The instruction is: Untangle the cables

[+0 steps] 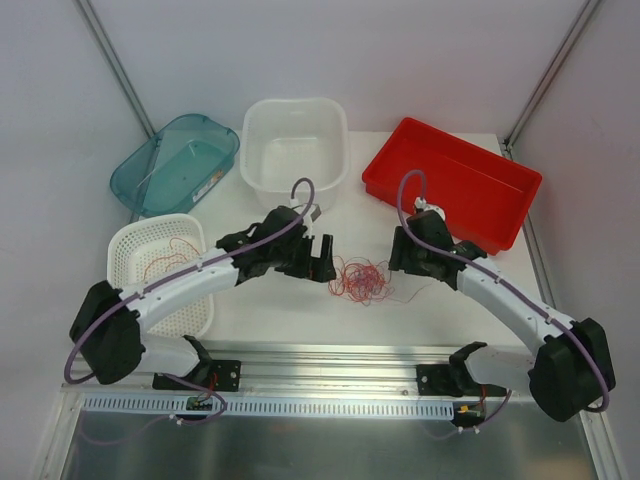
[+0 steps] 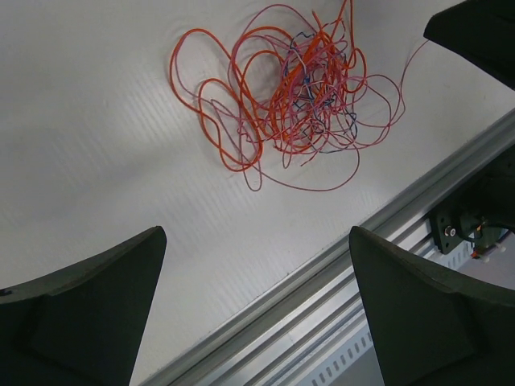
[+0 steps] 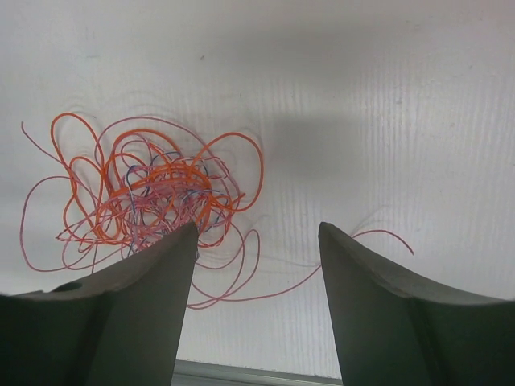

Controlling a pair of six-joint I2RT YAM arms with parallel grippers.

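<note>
Cables: the cables [image 1: 360,280] are a curly bunch of thin orange, pink and blue wires. They lie on the white table [image 1: 270,315], between the two arms.
Left pincer: the left pincer [image 2: 256,233] has its fingers wide apart and holds nothing. The cables lie out in front of it, not touching.
Right pincer: the right pincer [image 3: 257,229] has its fingers apart and holds nothing. The cables lie just in front of one finger [image 3: 157,277]. One thin pink wire runs across the gap.
</note>
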